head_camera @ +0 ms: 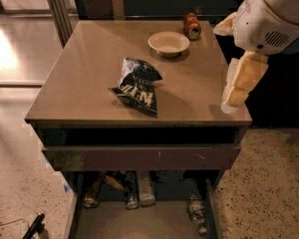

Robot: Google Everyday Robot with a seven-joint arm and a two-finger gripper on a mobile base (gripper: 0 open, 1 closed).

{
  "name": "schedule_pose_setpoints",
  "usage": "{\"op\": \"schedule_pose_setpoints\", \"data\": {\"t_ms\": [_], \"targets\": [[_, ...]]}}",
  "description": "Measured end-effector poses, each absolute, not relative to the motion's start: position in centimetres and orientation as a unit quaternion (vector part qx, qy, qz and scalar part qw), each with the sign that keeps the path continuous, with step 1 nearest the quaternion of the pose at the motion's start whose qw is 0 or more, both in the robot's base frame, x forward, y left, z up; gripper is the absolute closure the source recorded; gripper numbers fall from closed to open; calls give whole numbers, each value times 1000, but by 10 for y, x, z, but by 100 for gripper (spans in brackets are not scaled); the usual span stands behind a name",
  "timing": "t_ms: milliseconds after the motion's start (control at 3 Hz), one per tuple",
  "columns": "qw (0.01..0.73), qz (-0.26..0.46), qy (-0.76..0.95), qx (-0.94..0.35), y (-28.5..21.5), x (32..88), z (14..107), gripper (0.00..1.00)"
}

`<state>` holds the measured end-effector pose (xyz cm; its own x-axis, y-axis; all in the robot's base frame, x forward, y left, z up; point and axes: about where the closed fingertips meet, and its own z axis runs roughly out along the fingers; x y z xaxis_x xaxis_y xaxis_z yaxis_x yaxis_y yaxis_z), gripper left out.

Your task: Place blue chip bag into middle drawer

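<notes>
The cabinet (79,98) has a flat tan top, and the blue chip bag (135,85) lies on it, crumpled and shiny. It sits a little toward the cabinet's front edge and slightly to the picture's left of its middle, with nothing touching it. A shallow cream bowl (169,43) stands upright toward the back of the cabinet top. A red soda can (192,26) is just beyond it at the cabinet's back right, close to the bowl but apart from it. The gripper (233,96) hangs over the cabinet's front right corner, pointing down beneath the robot's white arm housing (269,19). It is well apart from the bag and holds nothing. Whether it is spread or closed up is not clear from this angle. A plain dark brown drawer front (139,157) runs across the cabinet just under the top, pushed out only slightly. Lower down the cabinet, the middle drawer (139,225) is pulled out toward the camera, showing its dark side walls and bare grey-tan floor. Several cans and bottles (145,188) lie along its back, under the cabinet, too dim to name. The bag is not in this drawer. The cabinet stands on a speckled floor (269,183).
</notes>
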<state>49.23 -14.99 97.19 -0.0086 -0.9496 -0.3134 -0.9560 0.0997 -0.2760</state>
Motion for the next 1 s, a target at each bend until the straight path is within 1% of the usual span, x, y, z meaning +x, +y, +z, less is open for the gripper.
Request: {"op": "schedule_pose_setpoints", "data": {"t_ms": [333, 667, 1000], "targets": [[230, 22, 703, -672, -151, 495, 970, 0], [275, 60, 685, -672, -143, 516, 964, 0], [317, 110, 652, -680, -118, 539, 963, 0]]}}
